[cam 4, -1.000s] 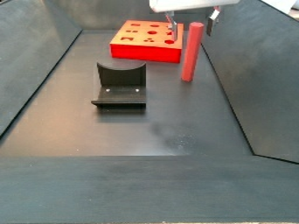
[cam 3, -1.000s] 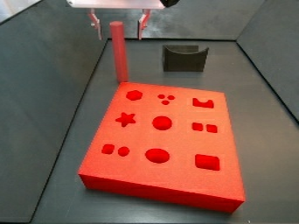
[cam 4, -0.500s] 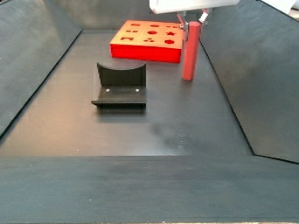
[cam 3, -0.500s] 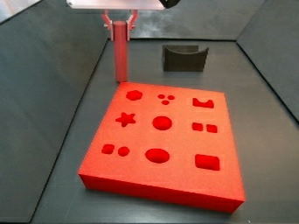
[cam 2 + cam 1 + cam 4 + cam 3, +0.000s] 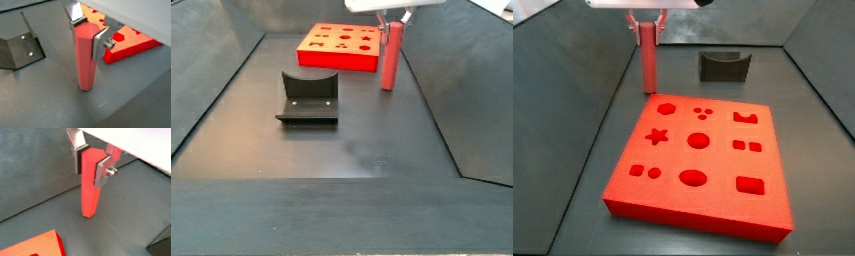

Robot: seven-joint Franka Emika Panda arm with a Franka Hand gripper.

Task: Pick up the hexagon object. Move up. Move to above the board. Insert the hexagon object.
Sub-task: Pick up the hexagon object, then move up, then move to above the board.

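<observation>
The hexagon object [image 5: 648,65] is a tall salmon-red rod that stands upright on the dark floor just behind the far left corner of the board [image 5: 720,160]. It shows in the other side view [image 5: 388,60] and in both wrist views [image 5: 90,193] [image 5: 85,65]. My gripper [image 5: 648,22] is shut on the rod's top end, with one pad on each side [image 5: 91,165] [image 5: 88,36]. In a side view it hangs at the top edge [image 5: 393,18]. The rod's foot looks to rest on the floor. The board is a flat bright red slab with shaped recesses [image 5: 331,56].
The fixture, a dark L-shaped bracket, stands on the floor to the right of the rod, behind the board [image 5: 723,65] [image 5: 309,97] [image 5: 17,47]. Dark sloping walls enclose the floor on all sides. The board's corner shows in both wrist views [image 5: 40,245] [image 5: 127,45].
The fingers stood apart on either side of the rod's top one second ago. They have closed onto it. The rod has moved slightly.
</observation>
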